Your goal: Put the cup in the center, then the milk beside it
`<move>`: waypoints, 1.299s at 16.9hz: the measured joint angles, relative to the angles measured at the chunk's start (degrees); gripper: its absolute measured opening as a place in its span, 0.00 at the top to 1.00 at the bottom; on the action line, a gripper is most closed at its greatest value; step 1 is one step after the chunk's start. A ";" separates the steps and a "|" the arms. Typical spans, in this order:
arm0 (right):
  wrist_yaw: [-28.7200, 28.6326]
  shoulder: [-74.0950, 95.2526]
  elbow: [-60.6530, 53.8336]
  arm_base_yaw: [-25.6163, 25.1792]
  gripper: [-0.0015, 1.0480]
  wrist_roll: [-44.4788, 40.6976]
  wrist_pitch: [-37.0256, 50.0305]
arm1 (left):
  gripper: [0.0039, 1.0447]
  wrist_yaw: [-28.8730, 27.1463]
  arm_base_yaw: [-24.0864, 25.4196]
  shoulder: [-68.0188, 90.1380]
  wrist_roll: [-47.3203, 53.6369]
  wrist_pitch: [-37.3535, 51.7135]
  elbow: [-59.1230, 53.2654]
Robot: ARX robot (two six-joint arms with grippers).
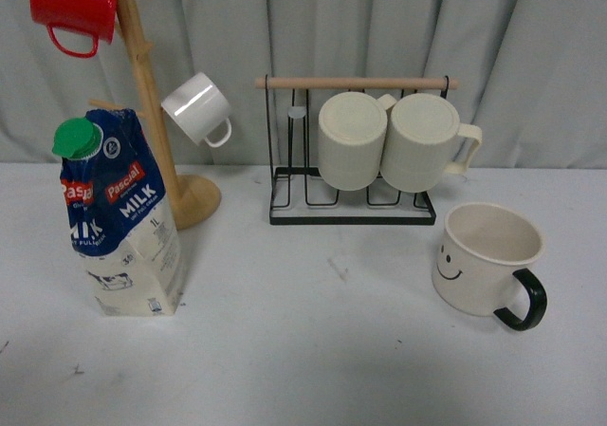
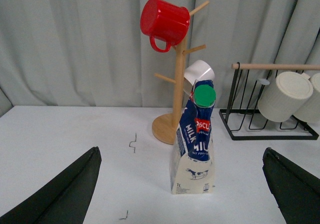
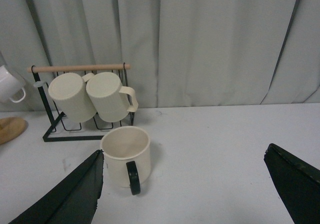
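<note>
The cup (image 1: 484,260), cream with a black handle and a smiley face, stands upright on the table at the right. It also shows in the right wrist view (image 3: 126,156), close to one finger (image 3: 75,196) of my open right gripper (image 3: 185,194). The milk (image 1: 119,217), a blue and white carton with a green cap, stands upright at the left. In the left wrist view the milk (image 2: 195,144) stands ahead of my open left gripper (image 2: 182,189), between its fingers. The center (image 1: 322,284) is bare white tabletop with small black marks. Neither arm shows in the front view.
A wooden mug tree (image 1: 152,103) holds a red mug (image 1: 74,7) and a small white mug (image 1: 197,108) behind the milk. A black wire rack (image 1: 353,175) holds two ribbed cream mugs (image 1: 394,141) at the back middle. Grey curtain behind.
</note>
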 joint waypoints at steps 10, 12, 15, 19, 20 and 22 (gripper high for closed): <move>0.02 0.00 0.00 0.00 0.06 0.00 -0.02 | 0.06 0.00 0.00 0.00 0.02 0.00 0.00; 0.02 0.00 0.00 0.00 0.06 0.00 0.00 | 0.06 0.00 0.00 0.00 0.00 0.00 0.00; 0.00 0.00 0.00 0.00 0.06 0.00 -0.02 | 0.06 0.00 0.00 0.00 0.00 0.00 0.00; 0.02 0.00 0.00 0.00 0.06 -0.02 -0.02 | 0.06 0.00 0.00 0.00 0.00 0.00 0.00; 0.00 0.00 0.00 0.00 0.06 -0.02 0.00 | 0.06 0.00 0.00 0.00 0.00 0.00 0.00; 0.02 0.00 0.00 0.00 0.06 0.00 0.00 | 0.06 0.00 0.00 0.00 0.02 0.00 0.00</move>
